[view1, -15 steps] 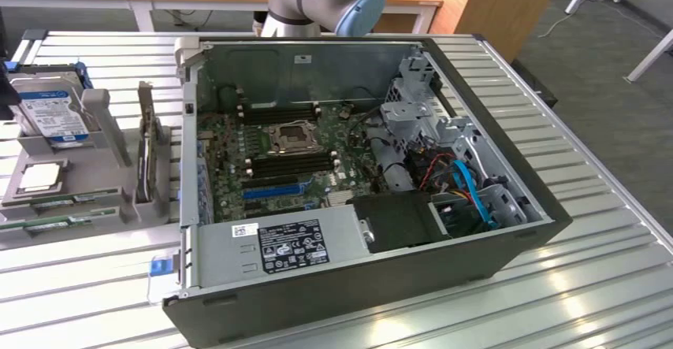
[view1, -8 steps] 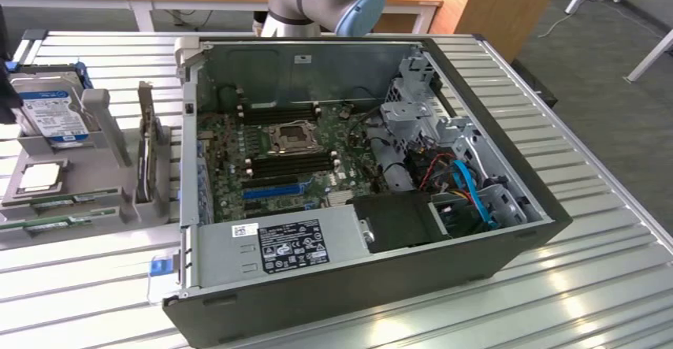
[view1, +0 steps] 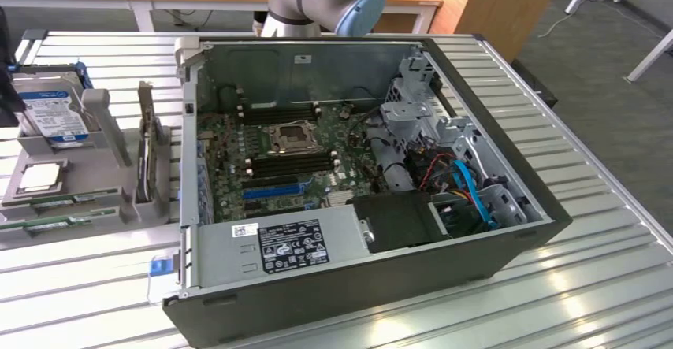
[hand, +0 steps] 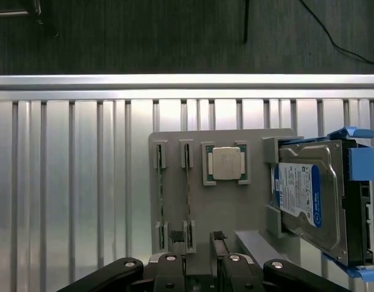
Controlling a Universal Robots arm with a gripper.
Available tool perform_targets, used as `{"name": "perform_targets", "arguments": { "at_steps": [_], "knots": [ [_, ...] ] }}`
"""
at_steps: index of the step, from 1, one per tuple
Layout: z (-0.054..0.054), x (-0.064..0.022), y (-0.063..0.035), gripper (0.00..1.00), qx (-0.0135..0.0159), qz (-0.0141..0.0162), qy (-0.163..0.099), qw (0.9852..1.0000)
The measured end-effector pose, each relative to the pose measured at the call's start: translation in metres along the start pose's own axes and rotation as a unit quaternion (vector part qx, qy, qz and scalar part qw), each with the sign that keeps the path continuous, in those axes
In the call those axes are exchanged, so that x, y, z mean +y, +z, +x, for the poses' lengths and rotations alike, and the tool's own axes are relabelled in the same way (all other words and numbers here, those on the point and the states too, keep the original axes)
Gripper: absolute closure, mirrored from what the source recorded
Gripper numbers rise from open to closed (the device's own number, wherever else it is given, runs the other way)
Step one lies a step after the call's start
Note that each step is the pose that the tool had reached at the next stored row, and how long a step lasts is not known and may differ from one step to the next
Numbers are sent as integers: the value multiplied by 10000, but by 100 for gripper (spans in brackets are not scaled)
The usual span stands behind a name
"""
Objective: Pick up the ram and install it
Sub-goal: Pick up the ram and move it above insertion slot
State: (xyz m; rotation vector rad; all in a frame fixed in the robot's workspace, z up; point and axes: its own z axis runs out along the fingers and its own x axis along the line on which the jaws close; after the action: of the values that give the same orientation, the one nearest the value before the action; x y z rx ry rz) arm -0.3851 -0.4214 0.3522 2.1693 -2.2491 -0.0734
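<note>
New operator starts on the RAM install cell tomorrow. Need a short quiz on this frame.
1. How many ram sticks stand in the gray holder?
2. True or false: the pincer is clamped on a ram stick.
3. Fill in: in the holder, between the ram sticks and the hard drive, sits a ____.
Key: 1. two. 2. false: it is open and holds nothing. 3. processor chip.
</note>
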Motion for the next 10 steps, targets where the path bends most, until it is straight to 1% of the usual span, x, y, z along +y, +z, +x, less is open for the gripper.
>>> {"name": "perform_targets", "arguments": {
  "at_steps": [10],
  "knots": [
    [2, -4, 80, 71, 0, 0, 0, 10000]
  ]
}}
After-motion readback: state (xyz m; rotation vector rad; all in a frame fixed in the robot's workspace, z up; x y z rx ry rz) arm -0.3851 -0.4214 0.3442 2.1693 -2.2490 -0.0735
